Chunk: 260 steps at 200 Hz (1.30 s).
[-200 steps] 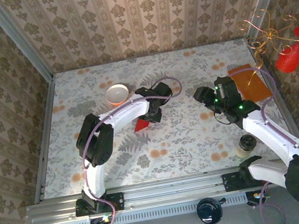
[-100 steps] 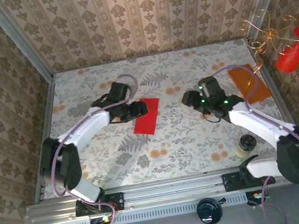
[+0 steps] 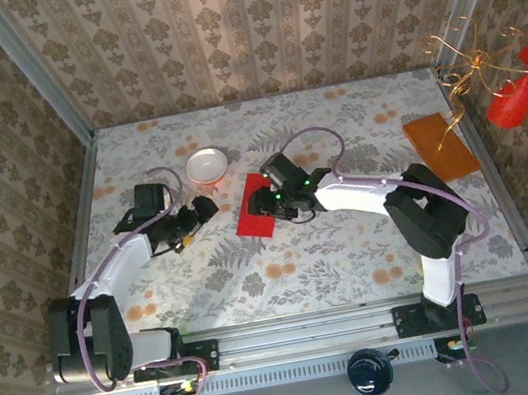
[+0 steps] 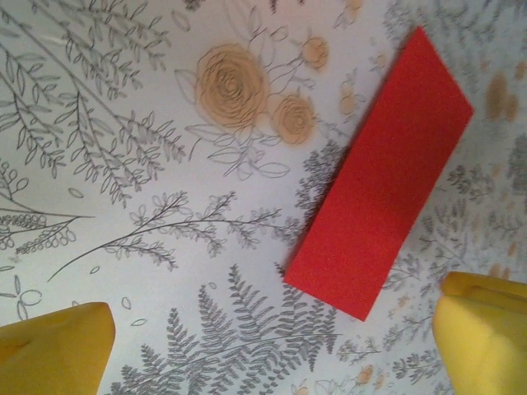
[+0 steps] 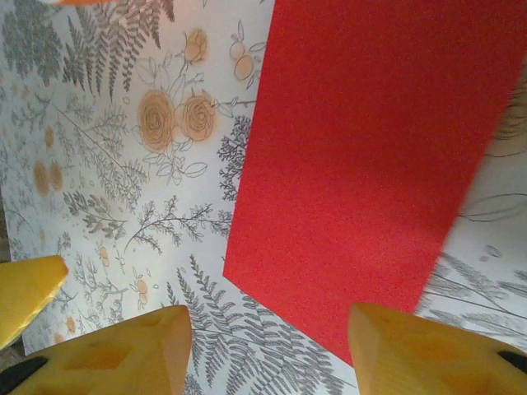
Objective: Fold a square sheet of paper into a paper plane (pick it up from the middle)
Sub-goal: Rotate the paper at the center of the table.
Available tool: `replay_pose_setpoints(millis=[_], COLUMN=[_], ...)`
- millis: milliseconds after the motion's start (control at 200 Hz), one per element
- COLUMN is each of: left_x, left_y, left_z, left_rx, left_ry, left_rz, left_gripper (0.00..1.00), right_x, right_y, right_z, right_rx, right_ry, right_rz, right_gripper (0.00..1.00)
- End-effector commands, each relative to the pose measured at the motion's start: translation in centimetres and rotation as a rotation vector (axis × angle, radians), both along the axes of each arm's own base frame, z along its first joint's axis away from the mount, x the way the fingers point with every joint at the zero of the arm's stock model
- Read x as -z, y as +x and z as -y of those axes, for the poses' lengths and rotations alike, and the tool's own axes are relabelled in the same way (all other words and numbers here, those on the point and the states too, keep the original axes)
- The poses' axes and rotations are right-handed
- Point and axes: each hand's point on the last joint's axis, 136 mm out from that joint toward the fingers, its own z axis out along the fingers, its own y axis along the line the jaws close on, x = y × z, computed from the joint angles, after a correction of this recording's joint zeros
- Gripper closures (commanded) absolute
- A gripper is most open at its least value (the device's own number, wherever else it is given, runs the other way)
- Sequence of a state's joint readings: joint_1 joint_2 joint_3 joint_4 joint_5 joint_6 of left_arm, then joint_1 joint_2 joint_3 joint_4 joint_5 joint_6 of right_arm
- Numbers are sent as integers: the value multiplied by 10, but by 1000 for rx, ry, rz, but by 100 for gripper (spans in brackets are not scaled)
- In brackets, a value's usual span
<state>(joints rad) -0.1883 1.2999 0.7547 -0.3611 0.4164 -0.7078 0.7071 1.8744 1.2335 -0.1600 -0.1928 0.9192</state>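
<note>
Top external view had the left gripper at nine o'clock of the table's middle, its jaws spread wide with nothing between them. At its three o'clock lay the thin bright red square sheet of paper, flat on the flowered tablecloth and folded into a long narrow rectangle. The right gripper hovered over its three o'clock edge, jaws apart, gripping nothing. By my judgement only the first halving was done; nose point and wings remained.
</note>
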Motion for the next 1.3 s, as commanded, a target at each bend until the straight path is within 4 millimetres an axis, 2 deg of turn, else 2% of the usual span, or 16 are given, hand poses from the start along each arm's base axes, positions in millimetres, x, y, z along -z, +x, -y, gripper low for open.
replay_pose_setpoints(millis=[0,165,365,480,640,740,860,975,1070,1170,1260,1295], left_x=[-5,-3,-5,-4,1,3,7,9,12,16,19,21], left_y=[0,4,9,10,7,4,0,-6,-12,-18,-18,-26], left_z=[2,9,20,25,36,47,63,83,95,107,112,123], left_rx=[30,61,99,111,142,176,211,248,282,306,310,339], left_ry=[-22,-41,-40,-37,-50,-66,-107,-151,-154,-147,-140,-136], left_rz=[28,3,12,7,-16,-27,-43,-63,-82,-101,-113,-122], left_gripper=[0,0,0,0,0,1,1,4,8,10,11,13], right_x=[10,30,49,61,76,72,51,21,5,12,27,31], right_y=[2,-1,-5,-15,-38,-48,-52,-40,-24,-12,-8,-8], right_z=[-3,-6,2,13,46,64,64,53,52,63,64,63], right_rx=[-9,-55,-91,-144,-241,-297,-372,-326,-190,-41,-26,-28], right_ry=[-18,-52,-80,-134,-239,-265,-232,-152,-74,-47,-43,-46], right_rz=[-50,-113,-164,-193,-225,-206,-144,-59,-13,-32,-93,-110], right_gripper=[45,45,44,44,44,44,43,43,43,42,46,48])
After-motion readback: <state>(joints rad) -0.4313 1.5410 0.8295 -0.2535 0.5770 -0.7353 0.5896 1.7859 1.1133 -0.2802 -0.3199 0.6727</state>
